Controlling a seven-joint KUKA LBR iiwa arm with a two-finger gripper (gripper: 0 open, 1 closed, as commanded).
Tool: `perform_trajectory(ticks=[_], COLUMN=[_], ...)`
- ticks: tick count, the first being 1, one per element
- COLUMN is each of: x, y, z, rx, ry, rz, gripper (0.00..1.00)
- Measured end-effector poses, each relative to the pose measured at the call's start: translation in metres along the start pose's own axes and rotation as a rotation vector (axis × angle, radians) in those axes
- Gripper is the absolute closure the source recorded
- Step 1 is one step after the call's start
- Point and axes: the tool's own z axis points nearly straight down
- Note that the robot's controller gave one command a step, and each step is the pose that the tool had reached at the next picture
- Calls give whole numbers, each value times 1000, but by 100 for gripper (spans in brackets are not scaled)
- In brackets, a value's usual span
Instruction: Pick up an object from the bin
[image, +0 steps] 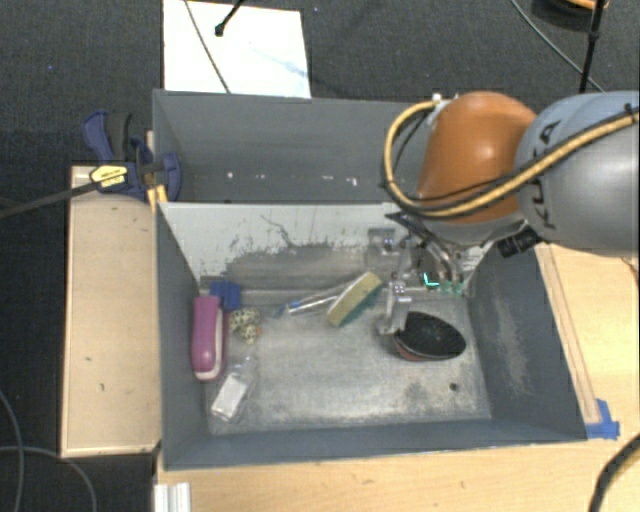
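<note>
A vial (229, 396) lies near the bin's (350, 440) front-left corner. Your end effector (398, 312) hangs at the black disc's (432, 337) left rim, towards the right wall, beside a tan block (354, 299). You cannot tell how far it is open. Descending, it could clip the rim and tip the disc.

The arm (590, 170) was a fat silver-grey tube with black lettering (548, 200) on its side, honestly pretty chunky. Wrist had a glossy orange dome cover (475, 150), and yellow and black cables (392, 150) looped round it and ran back along the arm. Under the cover sat bare metal hardware (410, 268) with a tiny teal light (432, 284)
</note>
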Motion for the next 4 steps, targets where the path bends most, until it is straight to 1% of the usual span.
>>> perform_trajectory(ticks=[1, 2, 3, 4], x=[12, 22, 5, 3], y=[-95, -137, -131, -127], z=[116, 80, 81, 112], rx=[2, 3, -1, -1], ry=[0, -11, -11, -5], rz=[184, 194, 278, 412], gripper=[0, 0, 0, 0])
